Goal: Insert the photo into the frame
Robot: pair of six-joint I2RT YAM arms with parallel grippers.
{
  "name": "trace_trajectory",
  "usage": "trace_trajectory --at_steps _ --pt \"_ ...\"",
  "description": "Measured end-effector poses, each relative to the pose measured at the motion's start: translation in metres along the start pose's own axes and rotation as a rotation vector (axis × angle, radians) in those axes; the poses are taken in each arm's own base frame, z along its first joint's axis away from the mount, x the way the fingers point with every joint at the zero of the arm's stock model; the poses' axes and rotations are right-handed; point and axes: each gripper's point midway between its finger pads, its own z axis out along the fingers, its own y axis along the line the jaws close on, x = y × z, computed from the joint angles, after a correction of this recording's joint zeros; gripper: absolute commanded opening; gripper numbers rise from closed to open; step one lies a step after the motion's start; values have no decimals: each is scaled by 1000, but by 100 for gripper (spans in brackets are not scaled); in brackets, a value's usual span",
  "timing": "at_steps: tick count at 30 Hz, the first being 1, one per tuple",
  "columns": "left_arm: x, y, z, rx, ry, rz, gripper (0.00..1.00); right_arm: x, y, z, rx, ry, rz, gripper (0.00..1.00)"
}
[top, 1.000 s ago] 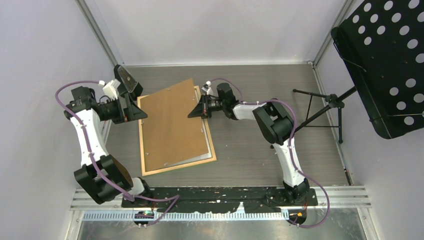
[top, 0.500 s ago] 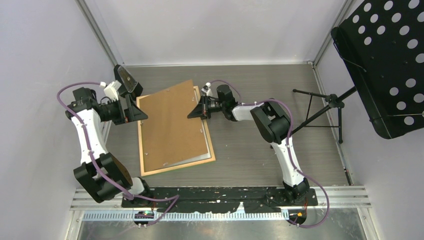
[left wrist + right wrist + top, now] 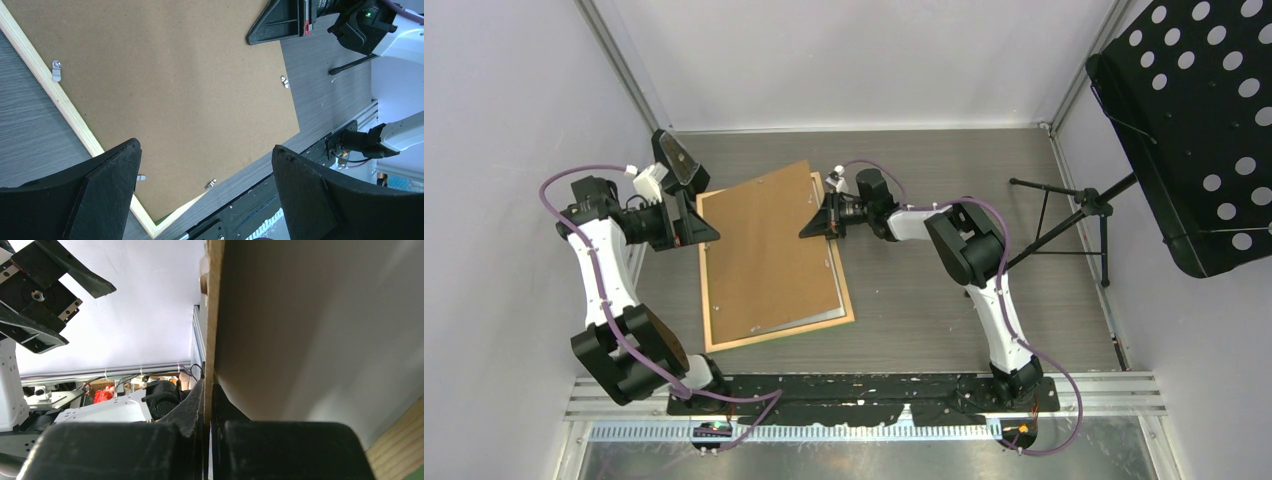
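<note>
Since the earlier frames only a slight shift is seen. The near edge of the hardboard backing sheet (image 3: 764, 250) appears to have been drawn a little toward the right gripper (image 3: 809, 228), which is kept pressed together on the sheet's edge. The frame (image 3: 776, 336) is laid wooden back up on the table (image 3: 944, 300), between the two grippers. One long side of it lies just below the left gripper (image 3: 689, 190), whose fingers are spread wide with nothing touched. A pale grey strip (image 3: 809, 317) is shown inside the frame, under the sheet's edge on the side toward the right gripper. Whether it belongs to the photo cannot be told.

The pinch is made plain only in the right wrist view. There the thin brown edge is clamped between the two black fingers (image 3: 190, 405), with a grey surface beside it and a corner of wood and green at the lower right. Most clearly in the left wrist view are the small metal clips (image 3: 56, 70) along the frame's rim seen. A black perforated music stand (image 3: 1184, 130) is set well beyond the right arm.
</note>
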Motion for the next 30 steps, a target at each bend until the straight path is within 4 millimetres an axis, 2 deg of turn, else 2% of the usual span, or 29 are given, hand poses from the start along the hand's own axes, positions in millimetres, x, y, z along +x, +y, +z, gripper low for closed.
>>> trace_trajectory --at_steps 30 --pt "1 3 2 2 7 -7 100 1 -13 2 21 27 -2 11"
